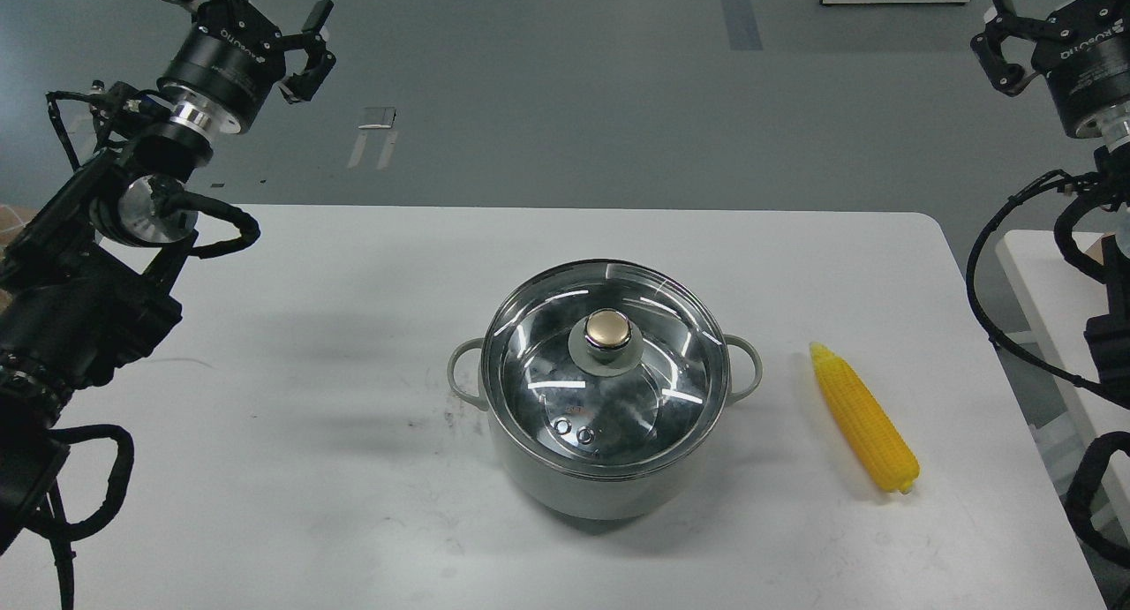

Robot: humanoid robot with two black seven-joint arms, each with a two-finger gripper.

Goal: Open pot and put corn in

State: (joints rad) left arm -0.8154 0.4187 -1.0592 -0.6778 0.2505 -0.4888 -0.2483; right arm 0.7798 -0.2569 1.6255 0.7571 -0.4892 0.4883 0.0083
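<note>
The pot (604, 493), pale grey-green with two loop handles, stands in the middle of the white table. Its glass lid (538, 345) with a gold knob (607, 329) rests on it, closing it. The yellow corn (865, 420) lies on the table to the right of the pot, pointed tip toward the back. My left gripper (252, 10) hangs high at the upper left, open and empty, far from the pot. At the upper right my right gripper (1046, 5) is partly cut off by the frame edge; its fingers look spread and hold nothing.
The table (309, 372) ends at the right just past the corn, with a rounded back corner. A second white surface (1050, 274) shows at the right edge. Black cables hang from both arms over the table's sides.
</note>
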